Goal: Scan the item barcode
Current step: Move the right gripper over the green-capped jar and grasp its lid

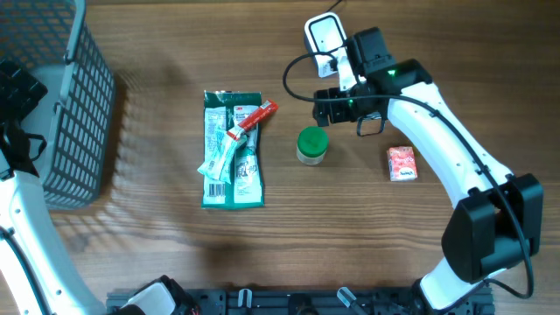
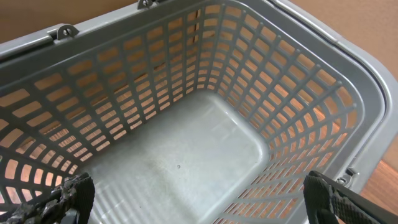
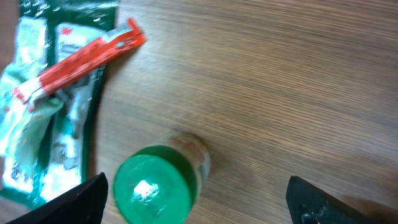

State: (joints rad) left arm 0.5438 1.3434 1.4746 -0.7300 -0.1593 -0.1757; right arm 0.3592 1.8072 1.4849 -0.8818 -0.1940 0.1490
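The right claw [image 3: 199, 202] hangs with its fingers spread apart and empty, the green-lidded jar [image 3: 158, 186] standing upright on the table [image 3: 298, 93] just beneath and between them, so an off-centre close could tip it and roll it away.

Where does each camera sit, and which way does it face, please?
Overhead: above the table, looking straight down; left arm and right arm show.
Left wrist: on the left arm, facing into the basket; left tool's tips show.
Right wrist: facing down at jar and packets; right tool's tips show.
Shared by overhead and right wrist: jar, packets.
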